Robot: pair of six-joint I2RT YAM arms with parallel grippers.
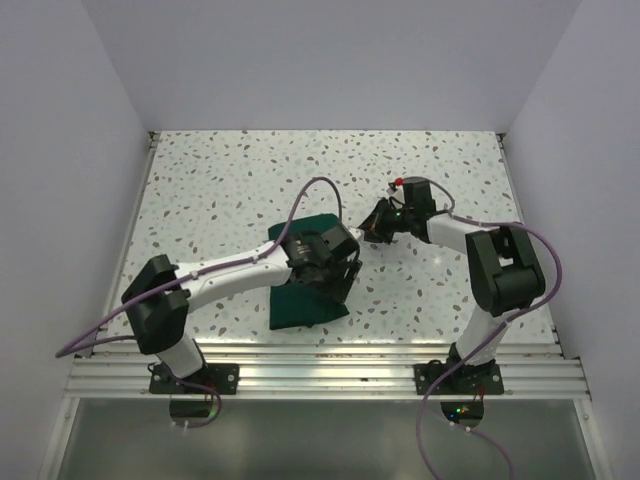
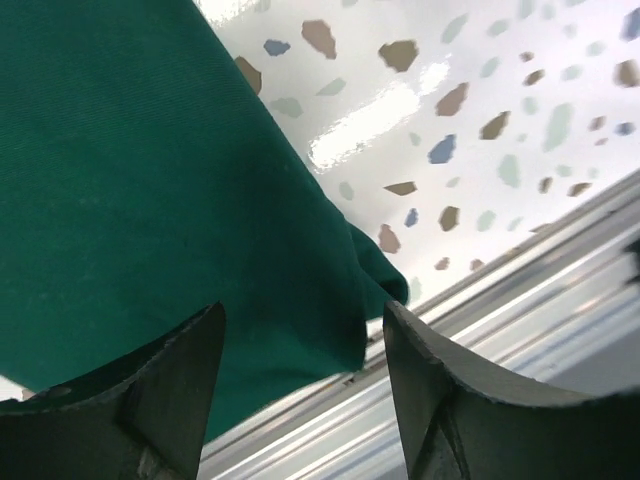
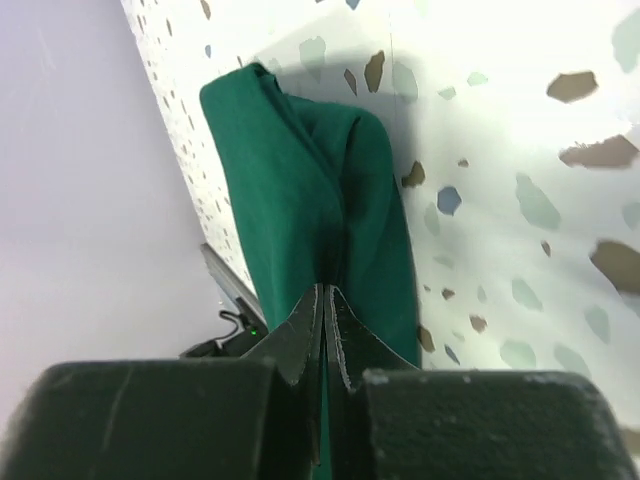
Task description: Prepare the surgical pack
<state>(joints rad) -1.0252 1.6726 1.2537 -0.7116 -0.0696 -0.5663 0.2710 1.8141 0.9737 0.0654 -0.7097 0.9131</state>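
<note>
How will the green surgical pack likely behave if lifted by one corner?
The surgical pack is folded cloth with soft creases and rounded folds, so it would probably sag and unfold rather than hold shape. It lies flat and thin, so likely light. On the glossy table, a push would probably slide or bunch it.

A folded dark green surgical pack [image 1: 305, 306] lies on the speckled table [image 1: 230, 180].
</note>
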